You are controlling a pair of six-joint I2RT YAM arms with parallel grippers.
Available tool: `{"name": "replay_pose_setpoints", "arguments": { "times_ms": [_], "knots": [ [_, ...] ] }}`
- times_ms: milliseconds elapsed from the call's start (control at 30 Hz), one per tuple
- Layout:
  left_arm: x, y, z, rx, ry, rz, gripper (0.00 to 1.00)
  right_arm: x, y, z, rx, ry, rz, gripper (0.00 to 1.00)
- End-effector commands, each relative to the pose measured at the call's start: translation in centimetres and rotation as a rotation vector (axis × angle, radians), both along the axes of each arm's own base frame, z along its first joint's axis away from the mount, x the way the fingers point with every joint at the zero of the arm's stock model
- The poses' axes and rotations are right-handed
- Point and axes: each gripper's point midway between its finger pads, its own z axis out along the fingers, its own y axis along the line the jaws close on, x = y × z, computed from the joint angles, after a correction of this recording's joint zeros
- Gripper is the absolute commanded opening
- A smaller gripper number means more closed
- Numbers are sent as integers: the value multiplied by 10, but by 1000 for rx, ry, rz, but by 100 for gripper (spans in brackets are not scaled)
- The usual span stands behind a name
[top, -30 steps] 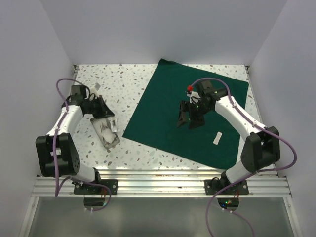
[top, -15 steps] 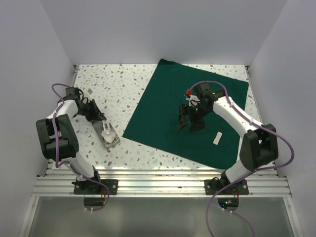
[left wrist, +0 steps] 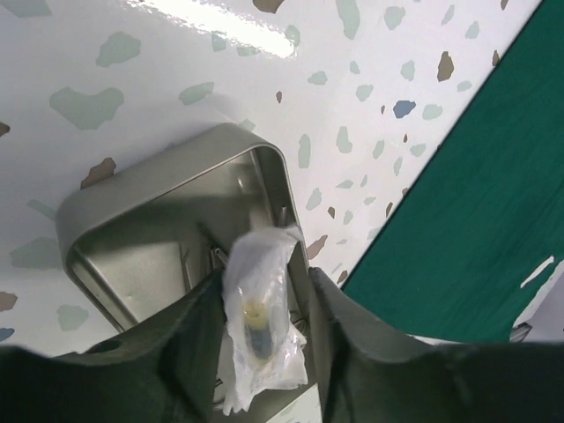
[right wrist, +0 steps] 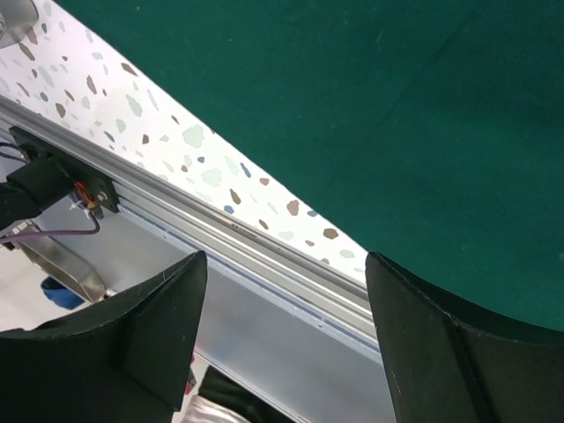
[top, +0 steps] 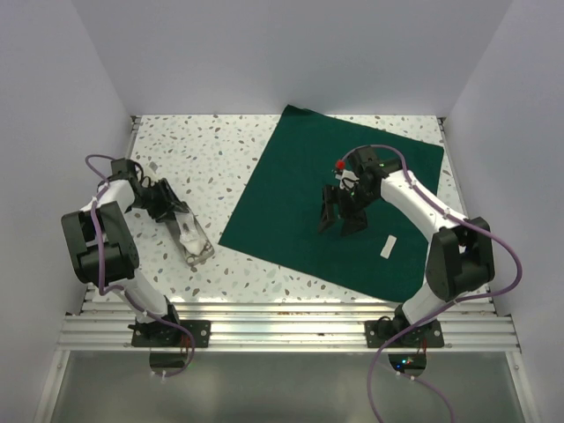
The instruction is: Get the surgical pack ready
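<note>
The left gripper (left wrist: 264, 284) hangs over the steel tray (left wrist: 132, 189) on the speckled table (top: 211, 150). Its jaws are parted and straddle a clear-wrapped packet (left wrist: 256, 304) lying in the tray. The dark green drape (top: 291, 203) lies flat, well to the right. The right gripper (right wrist: 284, 264) is above the drape, released wide and empty.

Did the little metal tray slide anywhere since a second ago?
No. The tray sits in the same spot as before, just left of the green cloth and its left corner.
</note>
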Motion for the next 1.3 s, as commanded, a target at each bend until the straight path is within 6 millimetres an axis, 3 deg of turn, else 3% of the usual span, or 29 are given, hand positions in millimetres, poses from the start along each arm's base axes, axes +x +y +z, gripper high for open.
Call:
{"name": "replay_pose_setpoints", "arguments": {
  "times_ms": [0,67,200,300,400,467,533,767,867,1100,1267],
  "knots": [
    [10,10,22,47,-80,34,48,12,-12,4,-42,-10,-80,77],
    [10,12,32,66,-95,46,50,16,-26,2,-104,-10,-132,76],
    [6,27,57,167,-123,117,53,34,-91,-12,-328,-21,-320,76],
    [-3,38,67,237,-121,175,55,34,-142,-33,-435,36,-467,76],
    [-12,41,71,264,-132,219,56,28,-177,-53,-494,85,-532,77],
    [-15,28,73,213,-156,206,56,25,-196,-67,-527,127,-568,77],
    [-17,14,70,174,-160,175,56,25,-200,-75,-541,137,-573,77],
    [-11,-79,81,47,-208,-51,55,35,-204,-97,-550,153,-596,71],
    [-11,-101,87,21,-225,-112,54,35,-205,-106,-554,164,-591,65],
    [-9,-121,102,4,-252,-187,54,33,-200,-112,-528,157,-596,53],
    [-9,-138,109,-19,-264,-240,54,33,-204,-113,-549,159,-576,33]
  ]
}}
